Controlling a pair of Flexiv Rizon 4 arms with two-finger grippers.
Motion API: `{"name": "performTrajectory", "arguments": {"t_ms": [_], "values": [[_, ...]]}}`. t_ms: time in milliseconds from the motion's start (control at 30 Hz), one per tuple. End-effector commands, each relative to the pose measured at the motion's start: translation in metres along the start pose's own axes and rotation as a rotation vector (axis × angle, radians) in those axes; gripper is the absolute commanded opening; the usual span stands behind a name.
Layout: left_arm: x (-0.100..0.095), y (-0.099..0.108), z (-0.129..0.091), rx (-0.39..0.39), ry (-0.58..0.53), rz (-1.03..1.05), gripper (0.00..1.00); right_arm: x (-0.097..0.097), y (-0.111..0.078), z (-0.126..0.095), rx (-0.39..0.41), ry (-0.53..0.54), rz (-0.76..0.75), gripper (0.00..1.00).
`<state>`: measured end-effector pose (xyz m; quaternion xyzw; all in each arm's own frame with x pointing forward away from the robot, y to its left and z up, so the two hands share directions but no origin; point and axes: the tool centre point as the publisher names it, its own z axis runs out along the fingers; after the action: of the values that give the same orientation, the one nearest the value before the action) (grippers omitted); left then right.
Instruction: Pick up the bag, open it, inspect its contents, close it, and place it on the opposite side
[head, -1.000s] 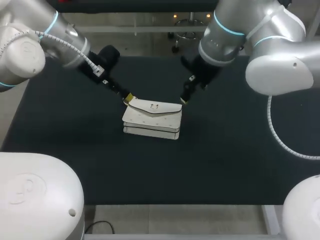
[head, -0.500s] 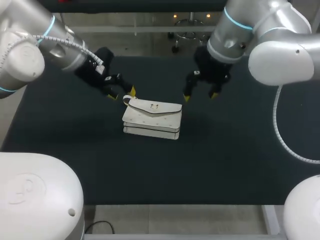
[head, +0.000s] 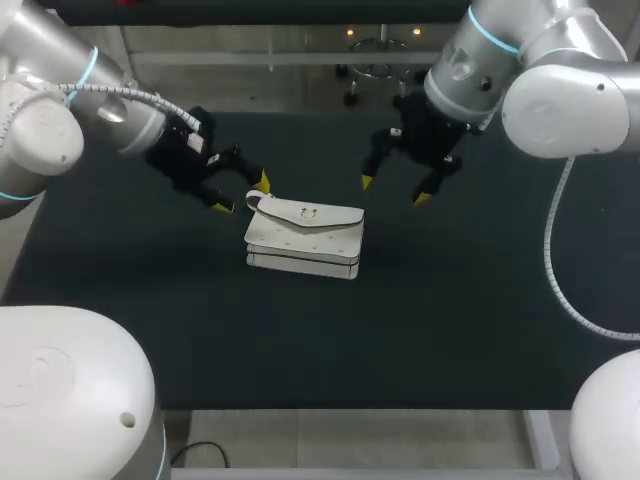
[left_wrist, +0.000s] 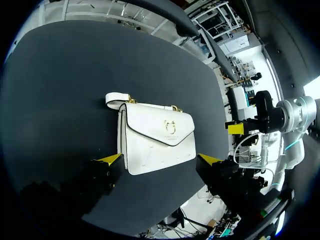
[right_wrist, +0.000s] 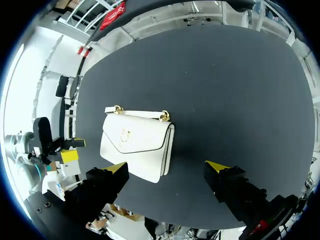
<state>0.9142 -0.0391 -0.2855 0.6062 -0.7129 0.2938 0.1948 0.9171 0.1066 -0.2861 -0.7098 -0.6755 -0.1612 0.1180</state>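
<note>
The wide black table (head: 450, 300) carries one thing, and both big grey-white arms lean in over it from the far side, the left arm (head: 60, 110) and the right arm (head: 540, 80), so the first danger is the two crowding one small target and knocking wrists. The white leather flap-front handbag (head: 305, 240) lies flat near the table's middle, its flap down. The left gripper (head: 242, 194) hovers just beside its far left corner, fingers spread and empty. The right gripper (head: 394, 190) hangs near the far right corner, also spread and empty, clear of the leather. With the bag lying low and soft, a finger coming down would likely shove it along the cloth instead of getting under it. The short white strap (head: 254, 198) rests against the table, a poor thing to pinch. The small gold clasp (head: 309, 212) could slip off a tip, and lifting by the flap alone might spill whatever is inside.
</note>
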Motion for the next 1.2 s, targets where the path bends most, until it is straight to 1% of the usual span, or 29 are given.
{"name": "performTrajectory", "arguments": {"t_ms": [33,100,267,400,433,567,700,733,767,833,867,900,1000,1033,1100,1167,1200], "values": [[-0.023,-0.009,0.002,-0.069,0.152,0.012,1.0,-0.012,-0.005,0.008,-0.044,0.095,0.049,1.0],[-0.025,-0.01,0.004,-0.085,0.179,0.005,1.0,-0.015,-0.004,0.013,-0.054,0.128,0.089,1.0],[-0.029,-0.013,0.01,-0.121,0.237,-0.023,1.0,-0.02,0.001,0.028,-0.033,0.205,0.174,1.0],[-0.029,-0.015,0.017,-0.138,0.279,-0.044,1.0,-0.019,0.003,0.04,-0.026,0.237,0.18,1.0],[-0.029,-0.015,0.019,-0.135,0.279,-0.046,1.0,-0.018,0.003,0.043,-0.027,0.261,0.185,1.0],[-0.028,-0.014,0.026,-0.142,0.285,-0.051,1.0,-0.016,0.003,0.049,-0.028,0.295,0.196,0.88],[-0.029,-0.011,0.029,-0.132,0.296,-0.054,1.0,-0.012,0.001,0.052,-0.041,0.336,0.197,0.8],[-0.029,-0.01,0.031,-0.12,0.287,-0.057,1.0,-0.011,0.001,0.053,-0.039,0.338,0.197,0.76],[-0.029,-0.009,0.034,-0.132,0.288,-0.054,1.0,-0.01,0.001,0.055,-0.033,0.334,0.193,0.73],[-0.029,-0.008,0.039,-0.124,0.272,-0.059,1.0,-0.008,0.0,0.06,-0.027,0.337,0.191,0.65],[-0.029,-0.008,0.04,-0.127,0.276,-0.059,1.0,-0.007,0.0,0.062,-0.022,0.338,0.189,0.64],[-0.03,-0.008,0.041,-0.128,0.282,-0.059,0.96,-0.007,0.0,0.064,-0.02,0.353,0.186,0.66],[-0.031,-0.009,0.044,-0.127,0.304,-0.071,0.91,-0.006,-0.001,0.069,-0.016,0.372,0.181,0.67],[-0.031,-0.009,0.044,-0.127,0.31,-0.073,0.9,-0.005,-0.001,0.071,-0.011,0.38,0.18,0.65],[-0.03,-0.009,0.046,-0.13,0.316,-0.074,0.89,-0.003,-0.001,0.075,-0.011,0.378,0.175,0.65],[-0.03,-0.009,0.049,-0.134,0.32,-0.076,0.88,-0.002,-0.001,0.077,-0.011,0.389,0.165,0.68],[-0.03,-0.009,0.05,-0.131,0.32,-0.081,0.86,-0.001,-0.001,0.078,-0.008,0.4,0.173,0.68]]}}
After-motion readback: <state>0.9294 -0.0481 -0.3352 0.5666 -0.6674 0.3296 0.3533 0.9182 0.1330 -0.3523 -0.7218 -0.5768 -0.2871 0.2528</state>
